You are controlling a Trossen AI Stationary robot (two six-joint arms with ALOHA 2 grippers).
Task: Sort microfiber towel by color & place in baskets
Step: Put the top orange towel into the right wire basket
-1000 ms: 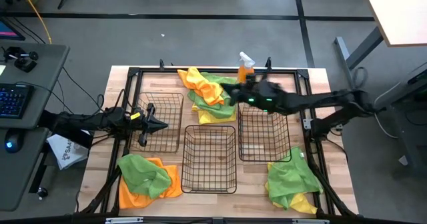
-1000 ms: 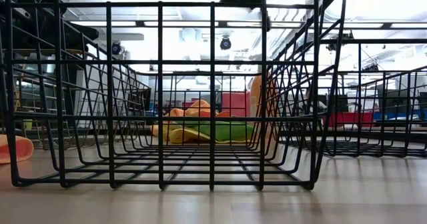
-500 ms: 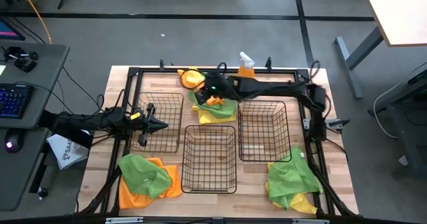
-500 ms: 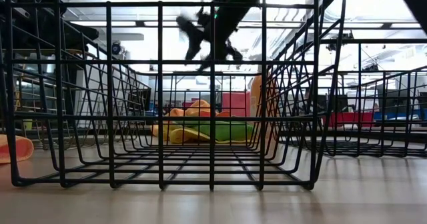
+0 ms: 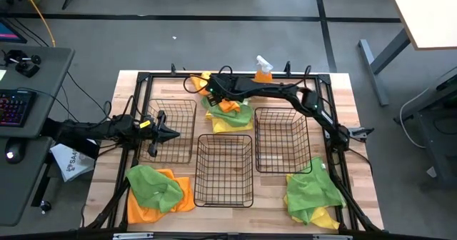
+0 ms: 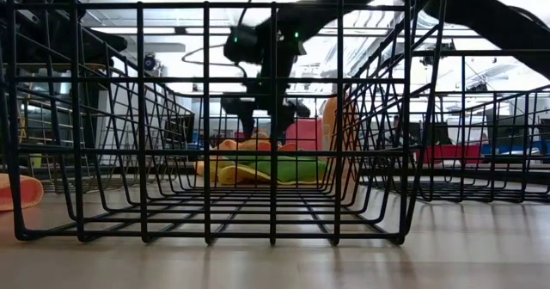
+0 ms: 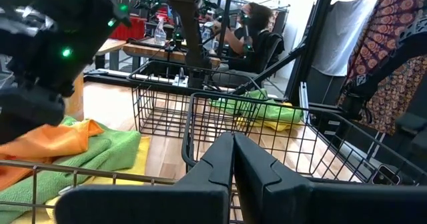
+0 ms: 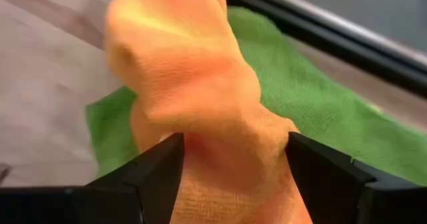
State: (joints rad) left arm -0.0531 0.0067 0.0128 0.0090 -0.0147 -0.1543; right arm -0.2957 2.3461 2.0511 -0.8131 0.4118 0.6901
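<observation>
A pile of orange, lime green and yellow towels [image 5: 230, 110] lies at the far middle of the table. My right gripper [image 5: 208, 88] is open just over the pile's far left end. In its wrist view the fingers stand on either side of a raised hump of an orange towel [image 8: 200, 97]. In the low view its spread fingers [image 6: 266, 113] hang just above the pile [image 6: 258, 164]. My left gripper [image 5: 171, 133] is shut and empty above the left basket [image 5: 173, 110]. The middle basket [image 5: 224, 170] and the right basket [image 5: 281, 140] stand on the table with nothing in them. My right gripper comes at the orange towel's raised hump [image 8: 227, 157] from above, one finger on each side of it. The cloth fills the gap between the fingers, but I cannot tell whether they touch it. The towel lies on the green towel under it.
A green towel on an orange one [image 5: 157, 186] lies near left. A green and yellow pile [image 5: 313, 193] lies near right. An orange spray bottle [image 5: 263, 68] stands at the far edge by the black frame [image 5: 332, 126]. A person sits beyond the table [image 7: 257, 24].
My right gripper has swung from over the right basket toward the table's far left, across the far towel pile, and has come down onto the pile's orange towel with its fingers spread. The towels and baskets have stayed in place.
</observation>
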